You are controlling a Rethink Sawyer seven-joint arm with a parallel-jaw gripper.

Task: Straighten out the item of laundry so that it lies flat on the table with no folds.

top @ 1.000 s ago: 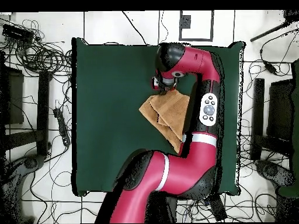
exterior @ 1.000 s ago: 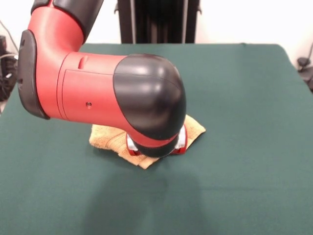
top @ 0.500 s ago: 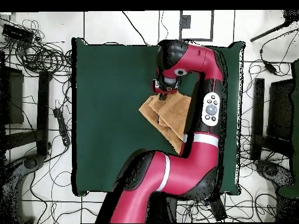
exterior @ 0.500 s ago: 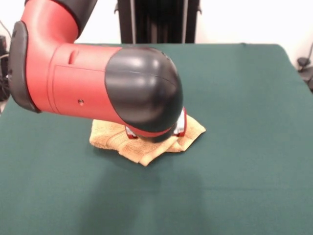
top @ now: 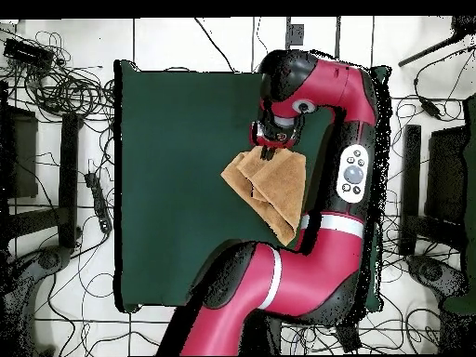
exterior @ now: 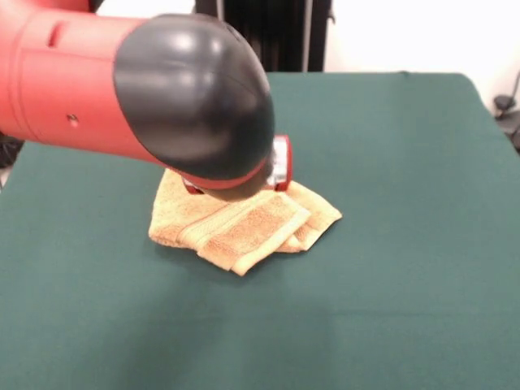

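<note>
The item of laundry (exterior: 244, 226) is an orange-tan towel lying folded over itself on the green table (exterior: 390, 162), with a banded flap doubled on top at its near side. My gripper (exterior: 236, 180) hangs a little way above the towel's near part, mostly hidden behind the arm's big black wrist joint (exterior: 195, 97). From overhead, the gripper (top: 275, 143) sits at the upper end of the towel (top: 271, 189), and the cloth narrows toward it. The towel's end nearest the robot's base is in view just beside the red arm (top: 316, 232).
The red arm (exterior: 57, 81) fills the upper left of the front view and covers the table behind the towel. Cables and stands (top: 65, 93) lie on the floor around the table (top: 177, 167).
The arm has risen and swung away from the front camera, uncovering the towel's near folded flap. The towel's near corner has stayed where it was.
</note>
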